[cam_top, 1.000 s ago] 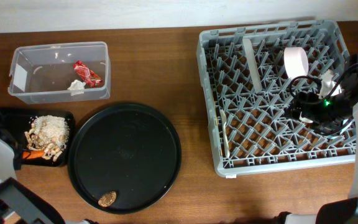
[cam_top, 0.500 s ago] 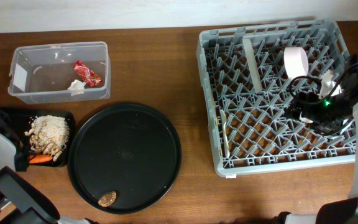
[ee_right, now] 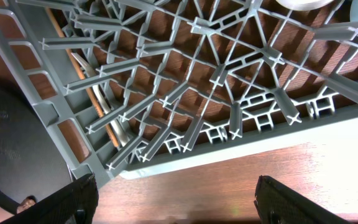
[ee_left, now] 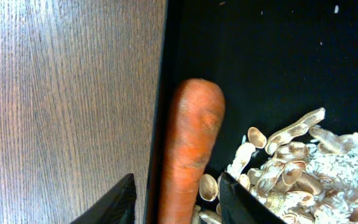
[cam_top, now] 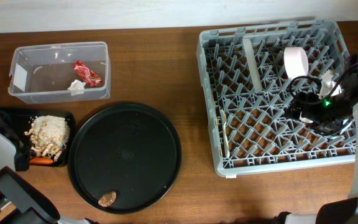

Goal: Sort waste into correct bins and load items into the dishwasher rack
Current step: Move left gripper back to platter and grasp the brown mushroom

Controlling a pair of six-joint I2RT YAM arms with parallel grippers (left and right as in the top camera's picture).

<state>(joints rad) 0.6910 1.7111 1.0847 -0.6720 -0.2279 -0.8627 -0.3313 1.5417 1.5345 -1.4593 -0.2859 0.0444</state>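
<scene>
An orange carrot (ee_left: 190, 149) lies along the front edge of the shallow black tray (ee_left: 272, 56), beside nut shells and beige crumbs (ee_left: 297, 168). My left gripper (ee_left: 179, 202) is open, with a finger on each side of the carrot and a gap at both. In the overhead view the carrot (cam_top: 40, 160) lies at the tray's front edge. The clear tub (cam_top: 23, 93) holds a red wrapper (cam_top: 87, 73) and white paper (cam_top: 76, 86). A brown disc (cam_top: 107, 198) lies on the round black tray. My right gripper (ee_right: 179, 205) is open and empty over the grey rack (cam_top: 209, 99).
The rack holds an upright white plate (cam_top: 252, 62), a pale bowl (cam_top: 296, 62), a small white cup (cam_top: 327, 79) and a fork with a stick (cam_top: 224, 134) along its left side. The large round black tray (cam_top: 124, 155) sits between the bins and the rack.
The carrot has shifted slightly toward the front of the black tray, and the left arm has moved a little. The right arm has not moved.
</scene>
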